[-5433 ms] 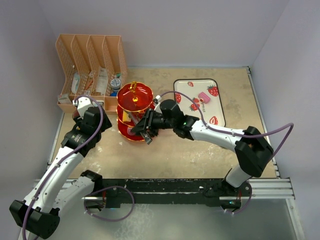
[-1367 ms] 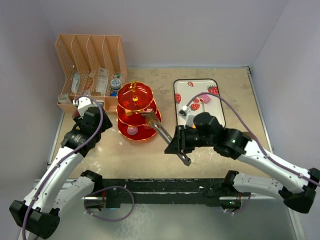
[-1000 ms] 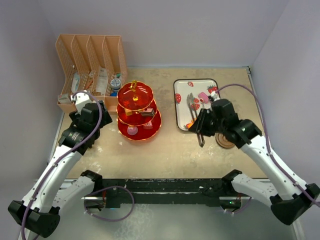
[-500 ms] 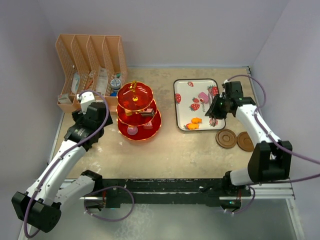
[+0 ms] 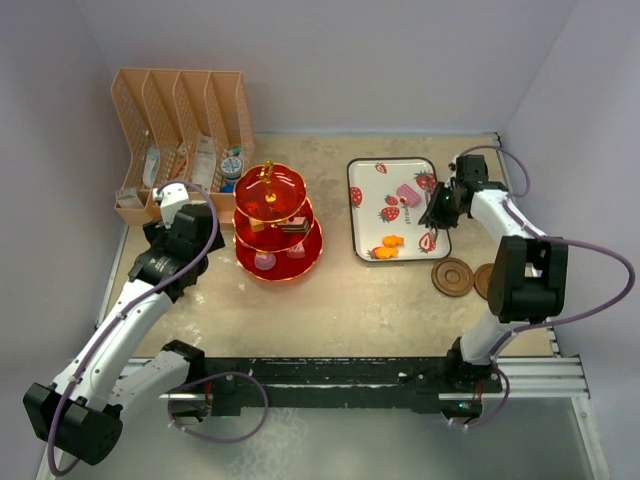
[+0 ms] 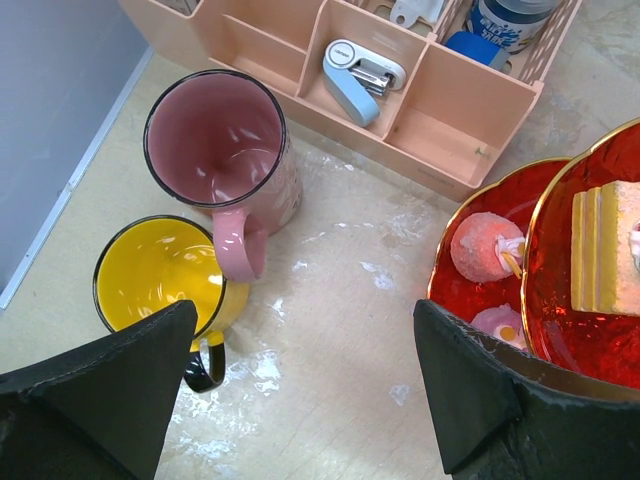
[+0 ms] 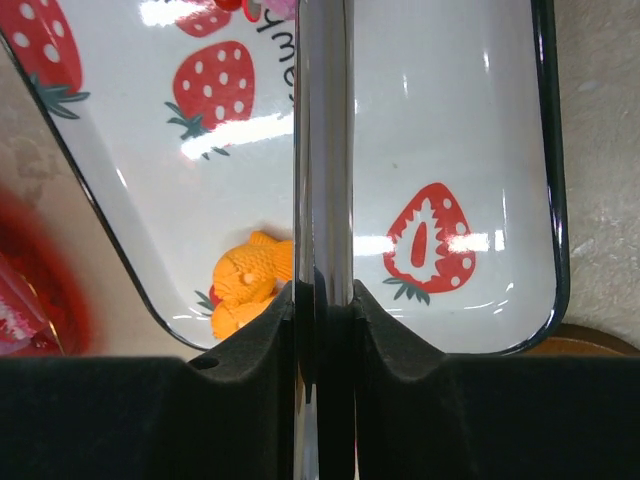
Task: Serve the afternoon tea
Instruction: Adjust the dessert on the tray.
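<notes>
The red three-tier stand (image 5: 272, 215) with gold rims stands left of centre, with small cakes on its tiers. In the left wrist view its lower tiers (image 6: 590, 300) hold pink sweets (image 6: 478, 246) and a yellow cake (image 6: 603, 247). The pink mug (image 6: 218, 150) and yellow mug (image 6: 158, 282) stand upright and empty, left of the stand. My left gripper (image 6: 300, 345) is open and empty above the bare table between mugs and stand. My right gripper (image 7: 322, 300) is shut on the metal tongs (image 7: 322, 140) over the tray's right side. Two orange fish cakes (image 7: 243, 282) lie on the tray.
The white strawberry-print tray (image 5: 372, 205) also holds a pink cake (image 5: 407, 193). Two brown coasters (image 5: 452, 277) lie near the tray's front right. A peach desk organiser (image 5: 180, 130) with small items stands at the back left, close behind the mugs.
My right gripper has carried the tongs from the stand's middle tier rightward to the tray's right side. A brown cake now lies on the middle tier. The left gripper has shifted slightly.
</notes>
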Robot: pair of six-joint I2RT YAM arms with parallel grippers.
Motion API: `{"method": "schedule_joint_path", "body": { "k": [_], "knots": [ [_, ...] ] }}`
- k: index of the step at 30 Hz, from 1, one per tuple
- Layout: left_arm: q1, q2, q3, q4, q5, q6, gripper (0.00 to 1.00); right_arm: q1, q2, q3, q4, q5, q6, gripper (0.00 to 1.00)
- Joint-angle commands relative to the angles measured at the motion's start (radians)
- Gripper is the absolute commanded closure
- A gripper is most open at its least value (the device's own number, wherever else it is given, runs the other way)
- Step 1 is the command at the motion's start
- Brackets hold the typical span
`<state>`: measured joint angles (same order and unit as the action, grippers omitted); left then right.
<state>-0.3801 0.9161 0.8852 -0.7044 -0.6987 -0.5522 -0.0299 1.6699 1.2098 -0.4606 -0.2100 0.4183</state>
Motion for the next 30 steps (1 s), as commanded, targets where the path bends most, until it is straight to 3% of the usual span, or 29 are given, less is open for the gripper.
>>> {"method": "schedule_joint_path", "body": {
  "k": [1,11,19,24,30],
  "knots": [
    [-0.003,-0.003,0.003,0.027,-0.043,0.020,0.13,0.002,0.007,0.004,0.017,-0.033,-0.046,0.75],
    [-0.003,0.018,0.001,0.034,-0.029,0.024,0.13,0.004,-0.056,-0.087,-0.007,-0.086,-0.086,0.75],
    [-0.003,0.018,-0.001,0.036,-0.026,0.027,0.13,0.007,-0.161,-0.126,-0.038,-0.256,-0.125,0.74],
    [-0.003,0.018,0.001,0.033,-0.028,0.025,0.13,0.007,-0.199,-0.069,-0.104,-0.079,-0.102,0.74],
    [-0.003,0.018,0.001,0.029,-0.028,0.025,0.13,0.008,-0.159,-0.033,-0.073,-0.113,-0.101,0.76]
  ]
}}
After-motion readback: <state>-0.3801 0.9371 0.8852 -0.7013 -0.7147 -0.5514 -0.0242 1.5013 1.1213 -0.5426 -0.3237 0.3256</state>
